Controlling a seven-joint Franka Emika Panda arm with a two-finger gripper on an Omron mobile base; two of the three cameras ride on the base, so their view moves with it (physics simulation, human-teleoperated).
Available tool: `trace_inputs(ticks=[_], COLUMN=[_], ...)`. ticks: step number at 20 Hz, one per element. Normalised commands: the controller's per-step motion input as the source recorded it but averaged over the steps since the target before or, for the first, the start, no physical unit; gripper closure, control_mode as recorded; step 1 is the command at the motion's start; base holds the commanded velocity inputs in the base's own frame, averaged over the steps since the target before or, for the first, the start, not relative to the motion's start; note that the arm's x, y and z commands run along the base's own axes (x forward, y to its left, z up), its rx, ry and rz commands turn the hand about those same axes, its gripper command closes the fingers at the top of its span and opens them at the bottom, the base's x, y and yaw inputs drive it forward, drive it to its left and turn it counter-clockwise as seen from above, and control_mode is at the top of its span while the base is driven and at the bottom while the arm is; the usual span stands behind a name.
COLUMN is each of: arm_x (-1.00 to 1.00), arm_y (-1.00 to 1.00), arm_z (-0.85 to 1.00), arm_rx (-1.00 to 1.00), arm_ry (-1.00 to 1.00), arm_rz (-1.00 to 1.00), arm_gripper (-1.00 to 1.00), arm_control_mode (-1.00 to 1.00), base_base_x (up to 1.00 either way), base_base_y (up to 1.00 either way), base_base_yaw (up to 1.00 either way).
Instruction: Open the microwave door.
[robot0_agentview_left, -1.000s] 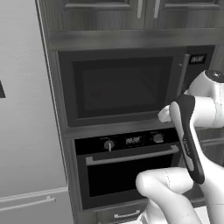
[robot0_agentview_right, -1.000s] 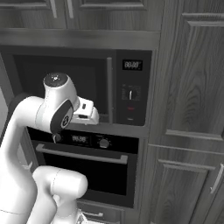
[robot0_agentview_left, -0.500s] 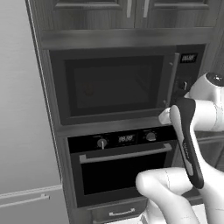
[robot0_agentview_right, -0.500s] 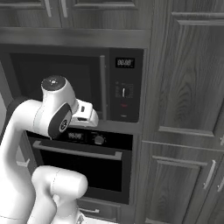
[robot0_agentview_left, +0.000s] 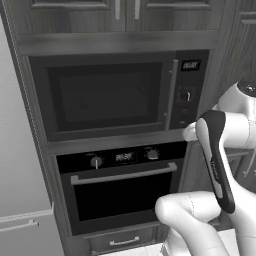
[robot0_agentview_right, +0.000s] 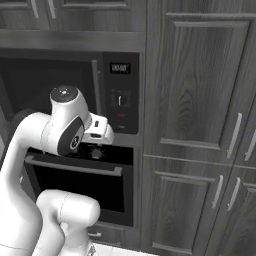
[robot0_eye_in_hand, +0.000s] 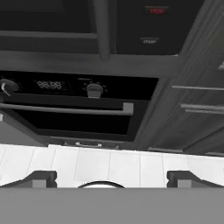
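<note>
At the far left of my left base view stood the pale fridge (robot0_agentview_left: 17, 165), and beside it the built-in microwave (robot0_agentview_left: 117, 95) sat in the dark cabinets with its door (robot0_agentview_left: 102, 97) shut flush. The door's slim upright handle (robot0_agentview_left: 173, 92) ran along its right edge, next to the control strip (robot0_agentview_left: 189, 90) with its small display and knob. Below was the oven (robot0_agentview_left: 120, 187), its silver bar handle running across. Further right, my white arm rose in front of the cabinets, the claw (robot0_eye_in_hand: 111, 177) well short of the microwave and aimed low. In the hand view its two dark fingertips (robot0_eye_in_hand: 40, 178) stood wide apart, holding nothing, and pointed toward the oven and the pale floor rather than the handle. I judged the main risk to be a mix-up: from this low aim I could close on the oven bar instead, or brush the control strip, since the microwave handle sat right against it. In the right base view the arm's wrist and gripper covered much of the microwave door, and the hand view cut the handle off at the top edge, so I could not see its full length there.
</note>
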Motion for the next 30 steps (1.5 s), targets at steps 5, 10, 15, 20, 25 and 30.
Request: trace_inputs(ticks=[5, 10, 15, 20, 25, 30], arm_x=[0.00, -0.05, -0.09, 0.25, 0.76, 0.83], arm_y=[0.00, 0.00, 0.00, 0.00, 0.00, 0.00], arm_z=[0.00, 0.00, 0.10, 0.26, 0.22, 0.48], arm_rx=[0.00, 0.00, 0.00, 0.00, 0.00, 0.02], arm_ry=[0.00, -0.03, -0.11, -0.26, -0.24, -0.05], arm_rz=[0.00, 0.00, 0.00, 0.00, 0.00, 0.00], arm_gripper=[-1.00, -1.00, -1.00, -1.00, -1.00, -1.00], arm_control_mode=[1.00, -1.00, -1.00, -1.00, -1.00, -1.00], base_base_x=[-0.42, -0.06, 0.00, 0.00, 0.00, 0.00], base_base_y=[0.00, 0.00, 0.00, 0.00, 0.00, 0.00], base_base_yaw=[0.00, 0.00, 0.00, 0.00, 0.00, 0.00])
